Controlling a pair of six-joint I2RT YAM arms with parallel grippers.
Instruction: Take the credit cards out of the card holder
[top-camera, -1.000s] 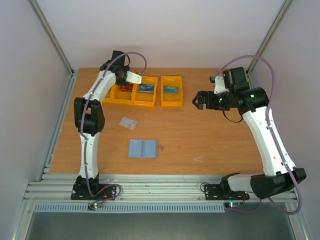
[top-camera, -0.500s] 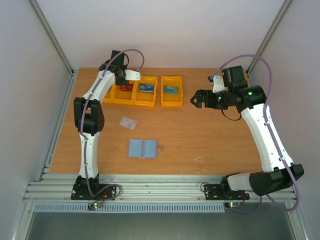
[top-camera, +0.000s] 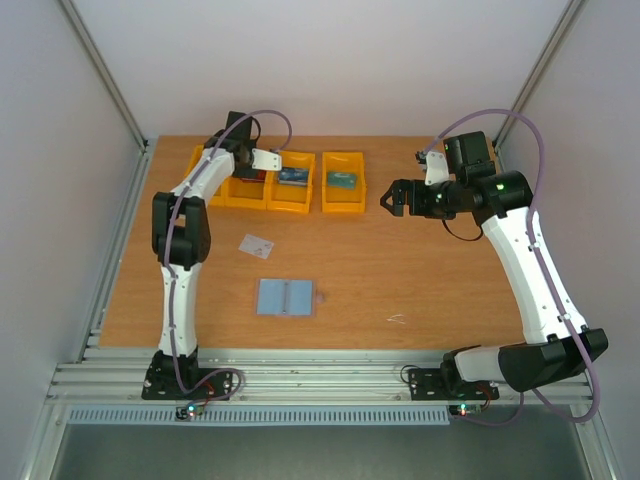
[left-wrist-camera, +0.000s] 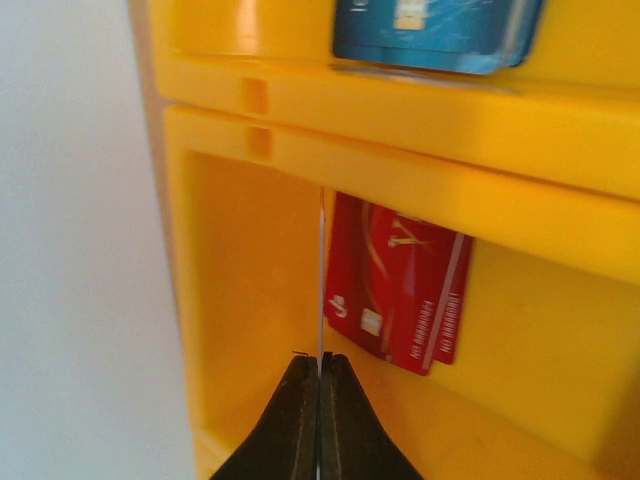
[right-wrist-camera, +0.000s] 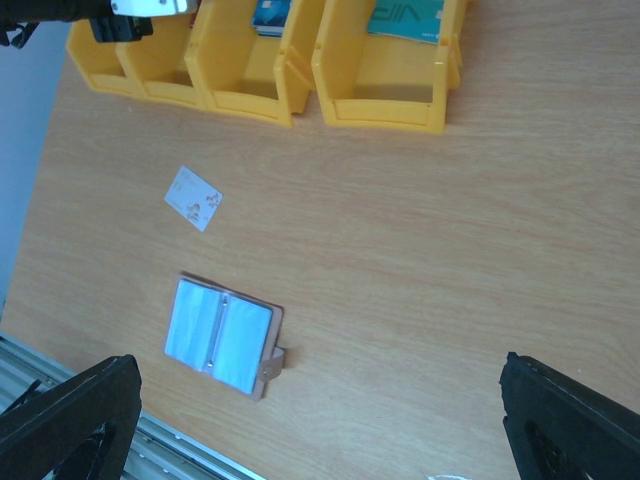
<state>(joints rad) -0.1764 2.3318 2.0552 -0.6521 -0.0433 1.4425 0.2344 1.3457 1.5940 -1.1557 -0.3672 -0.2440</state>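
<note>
The card holder (top-camera: 288, 297) lies open and flat on the table, light blue-grey inside with a pinkish edge; it also shows in the right wrist view (right-wrist-camera: 218, 335). One whitish credit card (top-camera: 256, 244) lies on the wood behind it (right-wrist-camera: 193, 197). My left gripper (top-camera: 262, 160) is at the orange bins, shut (left-wrist-camera: 320, 362) on a thin credit card (left-wrist-camera: 321, 270) seen edge-on, upright inside a bin beside red cards (left-wrist-camera: 400, 300). My right gripper (top-camera: 390, 201) hangs open above the table, right of the bins, with nothing between its fingers (right-wrist-camera: 70, 420).
Several orange bins (top-camera: 344, 182) stand in a row at the back. One holds a teal card (right-wrist-camera: 405, 18), another a blue card (left-wrist-camera: 430, 30). A small white scrap (top-camera: 397, 320) lies near the front edge. Grey walls close in both sides.
The left wrist has shifted slightly over the bins, still shut on its card. The right gripper has drifted a little to the left. Holder and loose card have not moved.
</note>
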